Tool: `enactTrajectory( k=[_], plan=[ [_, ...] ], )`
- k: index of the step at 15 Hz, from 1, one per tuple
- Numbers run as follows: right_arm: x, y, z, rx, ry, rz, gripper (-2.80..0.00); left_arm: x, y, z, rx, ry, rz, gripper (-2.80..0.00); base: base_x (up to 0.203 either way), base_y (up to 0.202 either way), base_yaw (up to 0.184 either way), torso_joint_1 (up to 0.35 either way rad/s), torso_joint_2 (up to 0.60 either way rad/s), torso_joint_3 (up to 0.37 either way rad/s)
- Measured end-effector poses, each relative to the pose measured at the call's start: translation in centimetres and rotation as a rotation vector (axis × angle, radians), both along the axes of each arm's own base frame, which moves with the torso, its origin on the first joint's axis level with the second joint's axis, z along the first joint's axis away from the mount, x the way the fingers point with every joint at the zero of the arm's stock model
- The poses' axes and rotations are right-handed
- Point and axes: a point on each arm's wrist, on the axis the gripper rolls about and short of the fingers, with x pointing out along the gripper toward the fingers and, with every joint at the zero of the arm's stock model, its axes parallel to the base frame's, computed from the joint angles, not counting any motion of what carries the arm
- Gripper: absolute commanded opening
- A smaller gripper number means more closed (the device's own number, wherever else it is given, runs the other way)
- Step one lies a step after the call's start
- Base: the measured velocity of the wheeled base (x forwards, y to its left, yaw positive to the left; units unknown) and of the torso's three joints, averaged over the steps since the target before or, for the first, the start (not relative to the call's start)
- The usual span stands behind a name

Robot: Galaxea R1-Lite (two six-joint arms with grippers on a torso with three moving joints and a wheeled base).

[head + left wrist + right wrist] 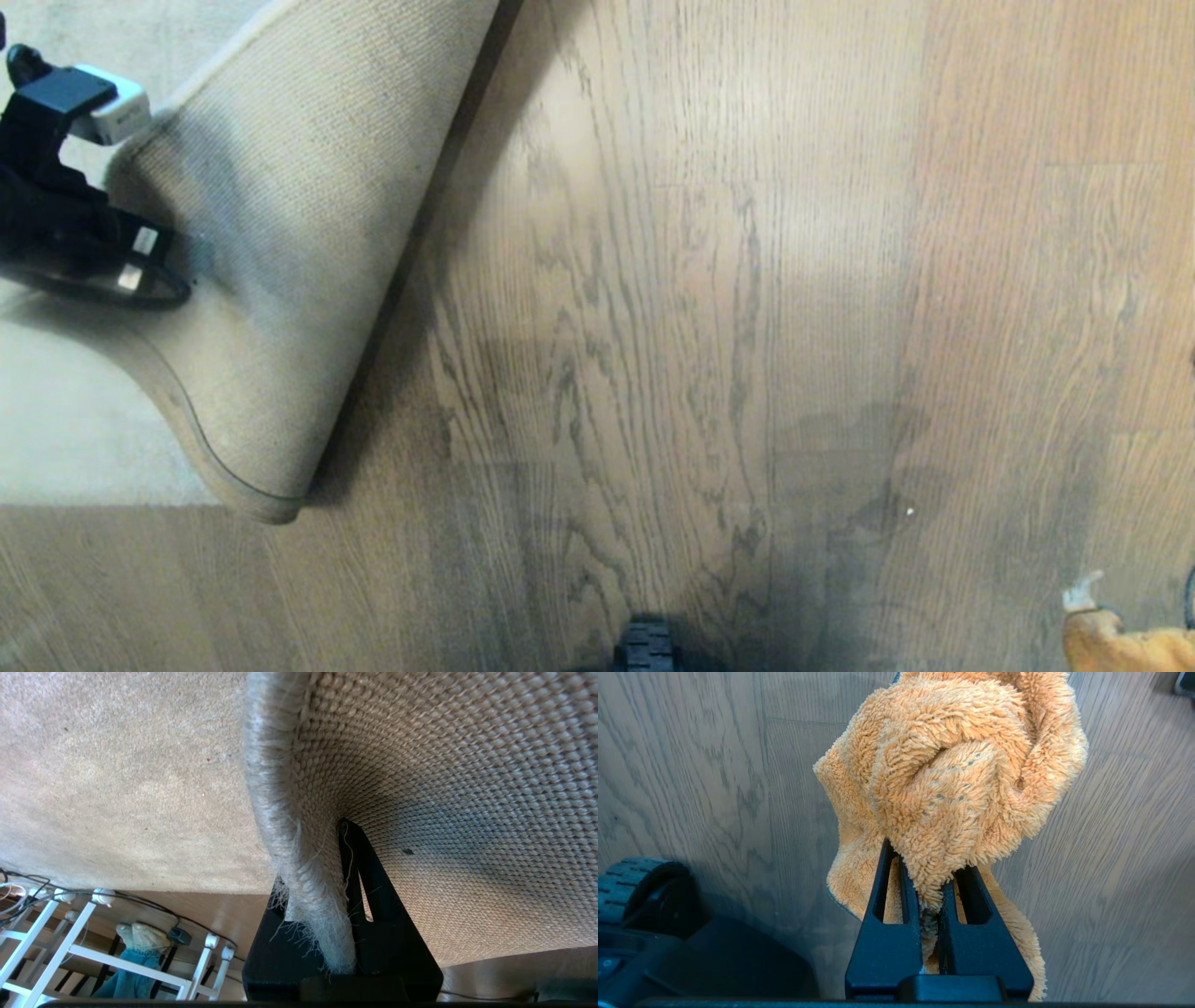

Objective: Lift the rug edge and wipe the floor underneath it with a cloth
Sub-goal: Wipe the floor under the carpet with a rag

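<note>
Head view: rug edge [280,233] folded back, floor [709,308] bare.

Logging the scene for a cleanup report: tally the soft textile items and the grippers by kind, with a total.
Rugs: 1, the rug edge folded back, tan backing up, over the floor.
Cloths: 1, the orange cloth.
Grippers: 2, the left gripper shut on the rug edge, the right gripper shut on the cloth.
Total: 4

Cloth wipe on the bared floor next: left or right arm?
Right. The right gripper is already shut on the cloth above the floor. The left gripper is clamped on the rug edge, holding it folded back.
</note>
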Motion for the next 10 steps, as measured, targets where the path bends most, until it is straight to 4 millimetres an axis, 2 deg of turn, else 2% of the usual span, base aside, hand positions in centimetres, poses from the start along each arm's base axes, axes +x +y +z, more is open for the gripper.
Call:
enactTrajectory(
  k=[3, 7, 10],
  plan=[
    [-0.2, 0.1, 0.7, 0.012, -0.032, 0.033, -2.80, -0.1, 0.0, 0.0, 0.000, -0.001, 0.003, -2.80, 0.000, 0.000, 0.000, 0.000, 0.00, 0.000],
    [-0.5, 0.5, 4.1, 0.026, -0.056, 0.230, -2.80, -0.1, 0.0, 0.0, 0.000, -0.001, 0.005, -2.80, 0.000, 0.000, 0.000, 0.000, 0.00, 0.000],
    [0.6, 0.7, 6.7, 0.028, -0.027, 0.323, -2.80, -0.1, 0.0, 0.0, 0.000, -0.001, 0.002, -2.80, 0.000, 0.000, 0.000, 0.000, 0.00, 0.000]
  ],
)
